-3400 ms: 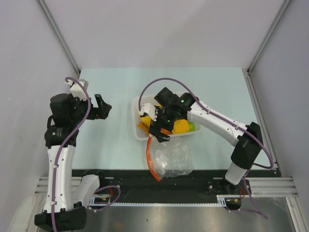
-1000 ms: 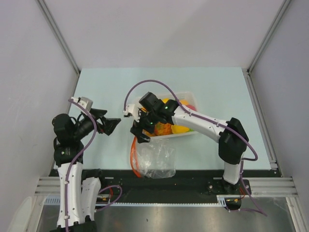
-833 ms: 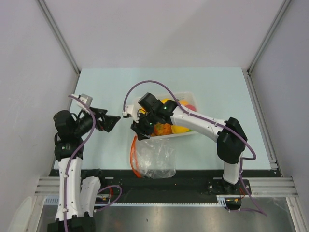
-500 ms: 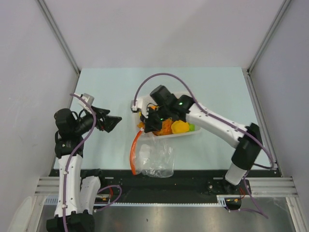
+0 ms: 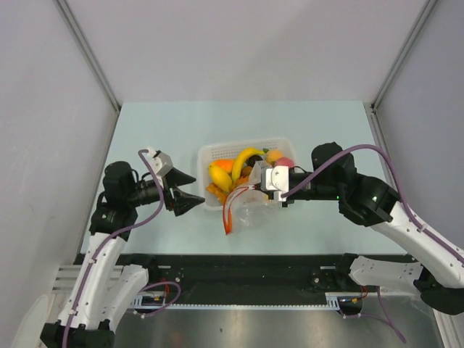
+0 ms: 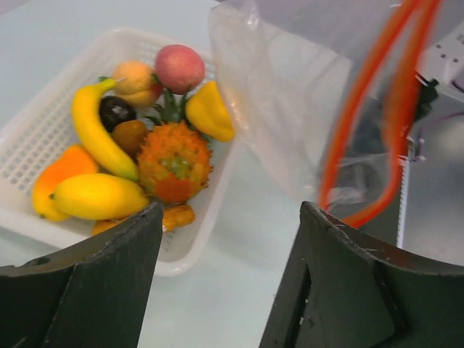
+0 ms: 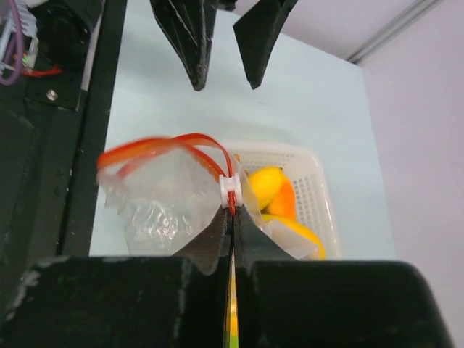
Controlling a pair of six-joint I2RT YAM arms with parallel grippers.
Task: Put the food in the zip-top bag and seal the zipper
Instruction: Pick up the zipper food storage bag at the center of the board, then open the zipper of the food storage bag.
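The food lies in a white perforated basket [image 5: 210,154]: a banana [image 5: 243,158] [image 6: 93,130], a spiky orange fruit [image 6: 174,161], a pink peach [image 6: 179,67] and several others. My right gripper [image 5: 259,188] [image 7: 233,217] is shut on the zip-top bag [image 5: 254,210] [image 7: 156,199] at its zipper [image 5: 228,214] [image 7: 170,143], just behind the white slider [image 7: 229,186]. The bag hangs in front of the basket with its mouth gaping toward the left. Left of the bag, my left gripper [image 5: 190,191] [image 6: 232,210] stands open and empty, pointing at the bag [image 6: 290,109] and its zipper [image 6: 362,109].
The black rail [image 5: 239,264] runs along the table's near edge, just under the bag. Grey walls close in both sides. The pale blue table [image 5: 159,130] stretches behind and left of the basket.
The right gripper shut on the bag's zipper edge and drew back to the right, lifting the bag off the table. The left gripper moved right toward the bag, its jaws narrowing a little.
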